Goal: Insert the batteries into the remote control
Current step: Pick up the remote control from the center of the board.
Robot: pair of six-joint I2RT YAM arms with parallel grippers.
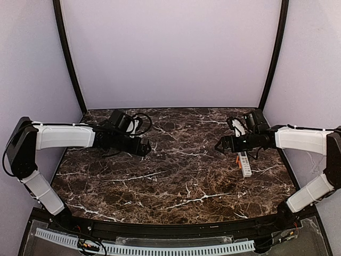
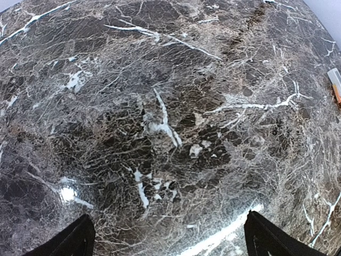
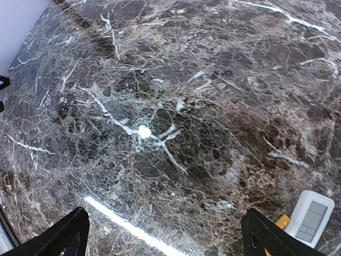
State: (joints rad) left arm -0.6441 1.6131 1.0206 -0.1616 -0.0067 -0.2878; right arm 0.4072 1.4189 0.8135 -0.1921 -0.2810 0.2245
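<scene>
The white remote control [image 1: 245,164] lies on the dark marble table at the right, long axis running near to far. Two orange batteries rest against its left side. My right gripper [image 1: 219,148] hovers just left of them, open and empty. In the right wrist view the remote control's end [image 3: 310,216] and the batteries [image 3: 282,221] show at the lower right, beside my open right gripper [image 3: 162,242]. My left gripper [image 1: 148,147] hangs open over the table's left half. The left wrist view shows my left gripper [image 2: 170,245] empty, with the remote control [image 2: 334,79] and a battery [image 2: 337,96] at the right edge.
Black cables [image 1: 139,124] loop beside the left arm's wrist. Purple walls and two black posts [image 1: 68,58] close in the table at the back and sides. A white perforated strip [image 1: 160,249] runs along the near edge.
</scene>
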